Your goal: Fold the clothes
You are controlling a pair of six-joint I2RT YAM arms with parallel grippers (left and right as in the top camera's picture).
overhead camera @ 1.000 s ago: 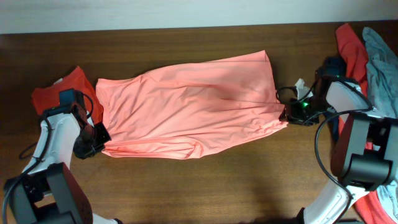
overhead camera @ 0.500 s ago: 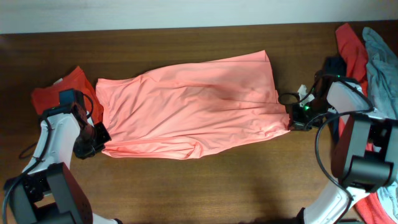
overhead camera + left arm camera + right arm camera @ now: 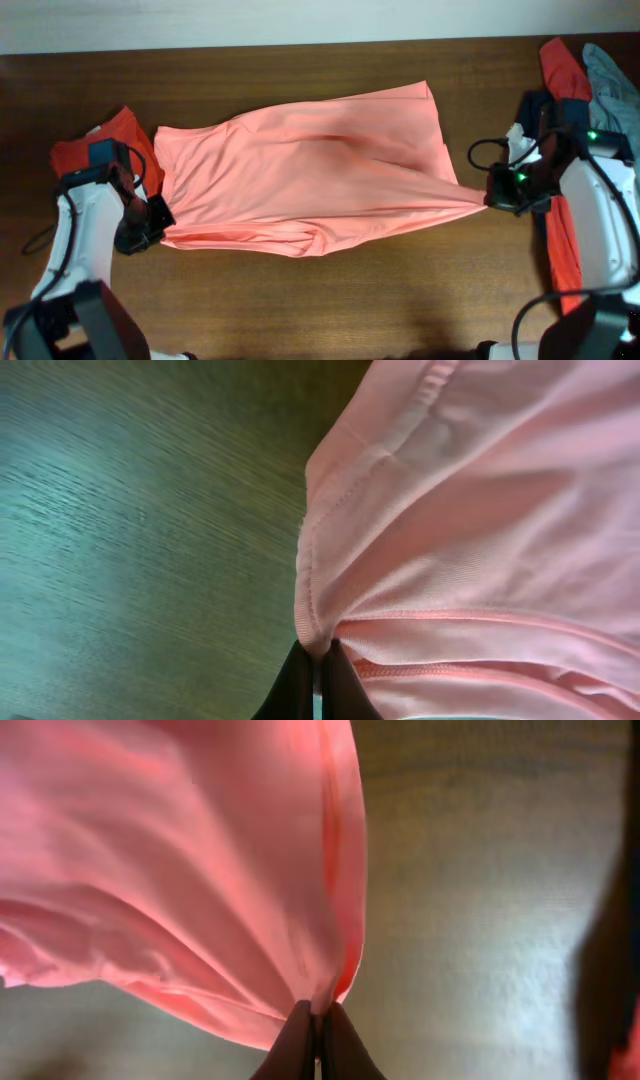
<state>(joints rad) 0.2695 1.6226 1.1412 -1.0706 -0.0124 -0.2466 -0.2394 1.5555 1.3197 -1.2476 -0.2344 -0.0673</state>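
Salmon-pink shirt (image 3: 300, 180) corner stretched farther right, right tool (image 3: 488, 200) clamped, moved outward

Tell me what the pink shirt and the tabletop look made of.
Pink shirt: thin knit fabric, probably jersey or a synthetic blend, matte with a slight sheen. It drapes in soft folds, and the left wrist view shows a stitched hem. Tabletop: dark brown wood or wood-look laminate, smooth and semi-matte. Grain streaks run along it, but the pictures can't show whether it is solid wood or veneer.
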